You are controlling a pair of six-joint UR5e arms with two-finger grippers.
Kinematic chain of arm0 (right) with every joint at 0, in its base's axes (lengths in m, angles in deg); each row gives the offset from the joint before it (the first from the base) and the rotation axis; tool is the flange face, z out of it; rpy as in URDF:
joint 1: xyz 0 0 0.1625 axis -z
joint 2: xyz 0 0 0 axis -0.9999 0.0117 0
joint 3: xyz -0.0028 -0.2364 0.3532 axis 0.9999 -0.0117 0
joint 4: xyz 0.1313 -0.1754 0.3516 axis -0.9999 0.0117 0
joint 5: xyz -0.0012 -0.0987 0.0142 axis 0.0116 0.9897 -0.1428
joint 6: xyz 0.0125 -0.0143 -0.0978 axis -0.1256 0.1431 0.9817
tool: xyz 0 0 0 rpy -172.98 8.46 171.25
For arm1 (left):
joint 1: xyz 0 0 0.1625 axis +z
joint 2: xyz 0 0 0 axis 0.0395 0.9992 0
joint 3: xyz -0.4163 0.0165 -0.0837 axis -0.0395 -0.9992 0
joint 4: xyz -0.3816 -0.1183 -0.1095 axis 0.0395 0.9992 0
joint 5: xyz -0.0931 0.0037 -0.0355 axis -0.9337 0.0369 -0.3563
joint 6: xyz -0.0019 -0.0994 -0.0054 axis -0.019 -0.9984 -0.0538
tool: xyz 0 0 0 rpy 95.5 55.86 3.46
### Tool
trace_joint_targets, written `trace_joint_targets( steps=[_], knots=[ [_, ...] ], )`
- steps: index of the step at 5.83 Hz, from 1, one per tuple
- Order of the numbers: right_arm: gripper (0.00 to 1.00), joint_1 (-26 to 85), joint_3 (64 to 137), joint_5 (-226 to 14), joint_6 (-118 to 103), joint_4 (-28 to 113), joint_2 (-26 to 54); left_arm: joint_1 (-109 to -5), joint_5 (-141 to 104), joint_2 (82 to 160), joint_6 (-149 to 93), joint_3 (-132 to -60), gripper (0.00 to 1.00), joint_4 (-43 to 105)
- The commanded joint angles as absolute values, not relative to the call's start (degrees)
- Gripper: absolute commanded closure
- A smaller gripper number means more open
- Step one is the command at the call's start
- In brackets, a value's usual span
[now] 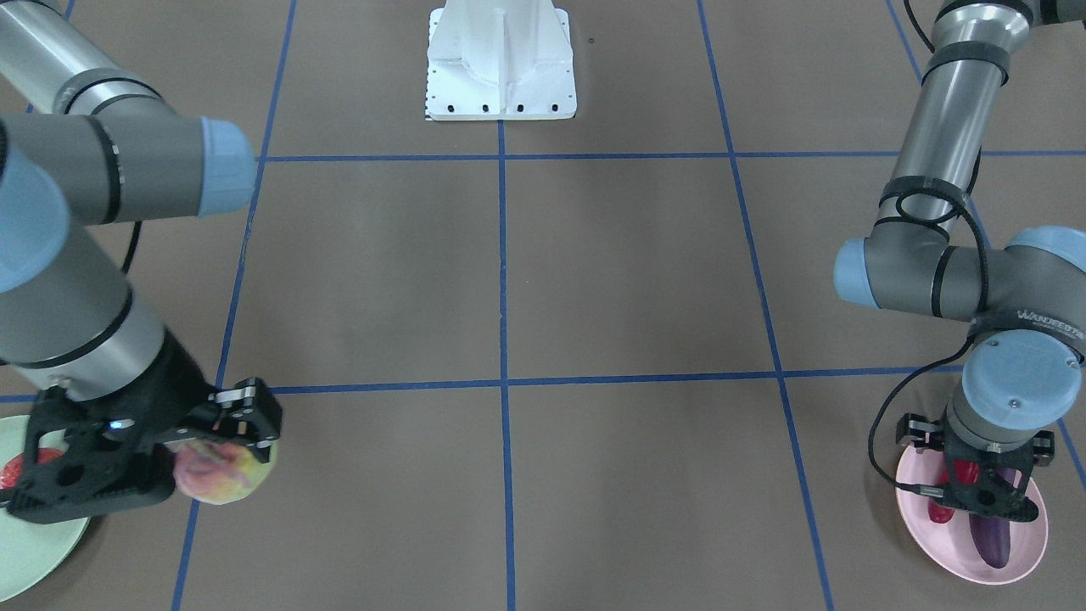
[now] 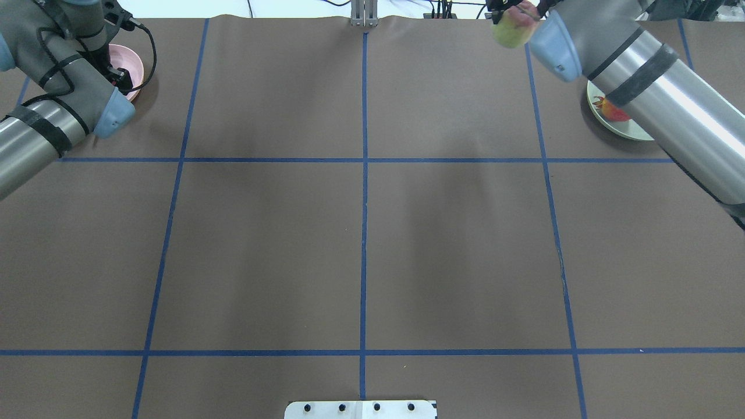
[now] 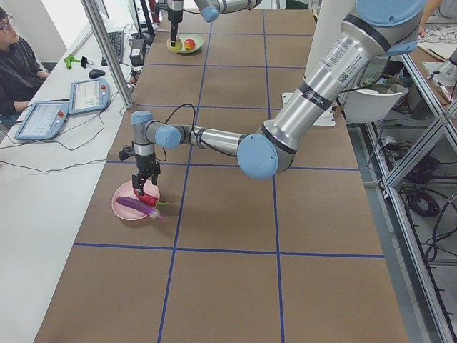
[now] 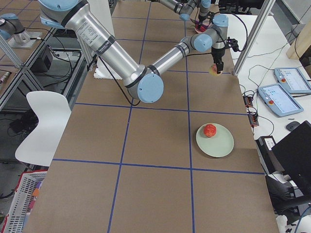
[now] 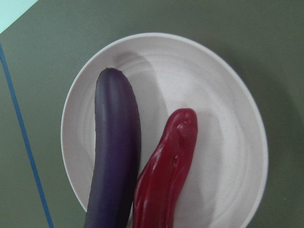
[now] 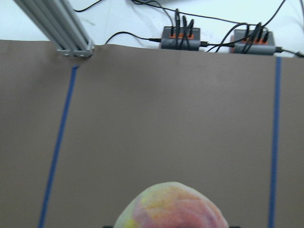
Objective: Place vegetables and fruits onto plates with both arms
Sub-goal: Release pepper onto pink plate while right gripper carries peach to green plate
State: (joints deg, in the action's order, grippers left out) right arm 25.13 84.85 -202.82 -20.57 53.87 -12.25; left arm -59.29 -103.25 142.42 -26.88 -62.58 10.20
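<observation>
Right claw (image 1: pixel 216 462) grips the peach (image 1: pixel 239 479) above the counter (image 1: pixel 594 297) near the mint plate (image 1: pixel 34 552) bearing the round fruit (image 4: pixel 210 130); left claw (image 1: pixel 984 496), wide open, hovers over the pink plate (image 5: pixel 228 118) where eggplant (image 5: pixel 114 152) and chili (image 5: pixel 166 175) lie touching

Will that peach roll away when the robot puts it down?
Probably, a little: the peach looks round, so it may roll. The green plate looks slightly dished, which should likely stop it. It might bump the red fruit already there.
</observation>
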Motion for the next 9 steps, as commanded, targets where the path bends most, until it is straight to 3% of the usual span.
trace_joint_targets(
  steps=[1,4,9],
  knots=[
    [1.00,19.7,82.1,-202.6,-5.1,52.1,-6.0,-59.3,-109.0,146.5,-30.8,-62.9,0.00,8.5],
    [1.00,16.2,65.9,-201.3,-0.1,29.4,-0.7,-59.2,-114.2,148.4,-33.2,-66.3,0.00,4.6],
    [1.00,18.3,58.2,-196.7,0.3,27.7,0.0,-59.0,-114.2,148.6,-33.2,-66.6,0.00,4.6]
  ],
)
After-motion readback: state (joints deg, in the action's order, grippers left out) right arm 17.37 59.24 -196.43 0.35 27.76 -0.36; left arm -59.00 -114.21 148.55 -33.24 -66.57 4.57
